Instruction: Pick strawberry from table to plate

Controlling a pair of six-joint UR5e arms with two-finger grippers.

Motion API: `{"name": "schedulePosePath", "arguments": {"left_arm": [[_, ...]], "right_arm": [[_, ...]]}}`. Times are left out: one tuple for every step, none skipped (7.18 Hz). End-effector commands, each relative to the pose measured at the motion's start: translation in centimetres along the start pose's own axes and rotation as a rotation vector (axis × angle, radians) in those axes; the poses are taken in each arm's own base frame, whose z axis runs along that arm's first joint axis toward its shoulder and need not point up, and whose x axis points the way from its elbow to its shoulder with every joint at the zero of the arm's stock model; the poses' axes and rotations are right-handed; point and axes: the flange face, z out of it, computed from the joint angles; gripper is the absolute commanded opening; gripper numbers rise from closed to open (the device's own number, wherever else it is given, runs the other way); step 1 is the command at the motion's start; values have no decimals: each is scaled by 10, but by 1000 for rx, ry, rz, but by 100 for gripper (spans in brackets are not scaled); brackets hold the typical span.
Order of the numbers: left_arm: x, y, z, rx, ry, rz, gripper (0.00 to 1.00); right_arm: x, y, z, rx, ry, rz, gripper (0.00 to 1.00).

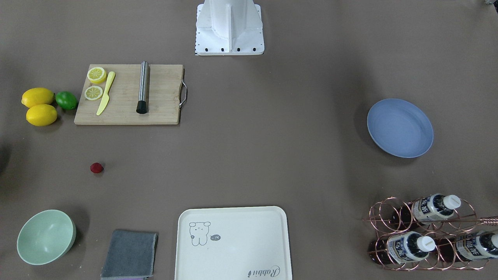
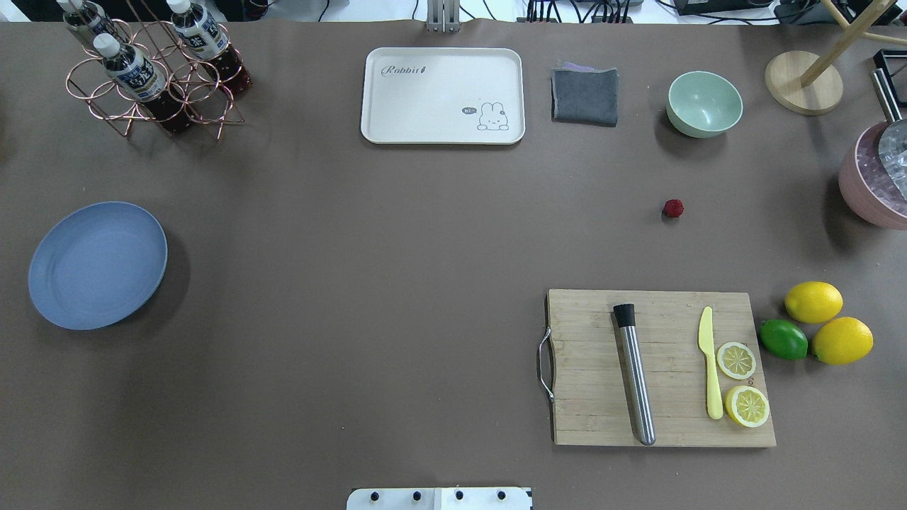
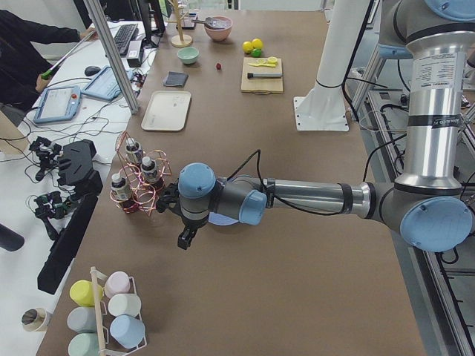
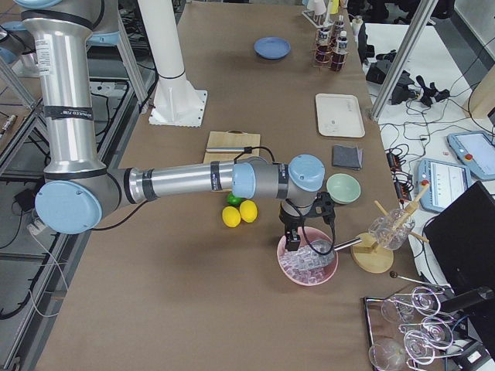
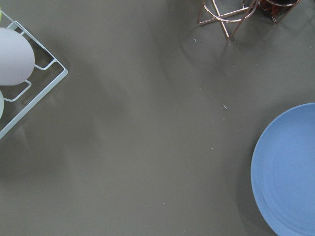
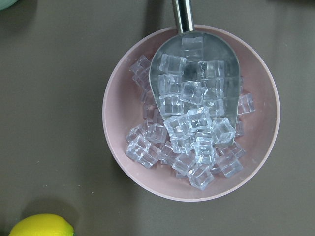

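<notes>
The strawberry, small and dark red, lies alone on the brown table, between the mint bowl and the cutting board. Far across the table sits the blue-grey plate, with nothing on it. In the exterior left view my left gripper hangs beside the plate, at the table's end. Over a pink bowl of ice, my right gripper shows only in the exterior right view. I cannot tell whether either gripper is open or shut.
A wooden cutting board holds a steel muddler, a yellow knife and lemon slices. Two lemons and a lime lie beside it. A cream tray, grey cloth, mint bowl, bottle rack and pink ice bowl line the edges.
</notes>
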Motion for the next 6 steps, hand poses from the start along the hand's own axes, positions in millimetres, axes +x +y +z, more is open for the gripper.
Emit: {"name": "schedulePosePath", "arguments": {"left_arm": [[-3,17,3,-5,-3,-11,99],[-3,17,4,-6,-1,-10,99],[-3,17,5,-7,-1,-13,99],[-3,14,5,-8,-2,-17,99],[-6,12,9,-16,0,-22,99],[-6,12,8,-13,-1,-19,99]], "right_arm": [[1,1,0,1,-1,1,100],[-1,0,-2,4,-2,-1,100],[-1,0,-2,4,-2,-1,100],[-1,-1,-2,5,-2,-3,100],[-1,0,-2,4,-2,-1,100],[-1,0,-2,5,-2,-3,100]]}}
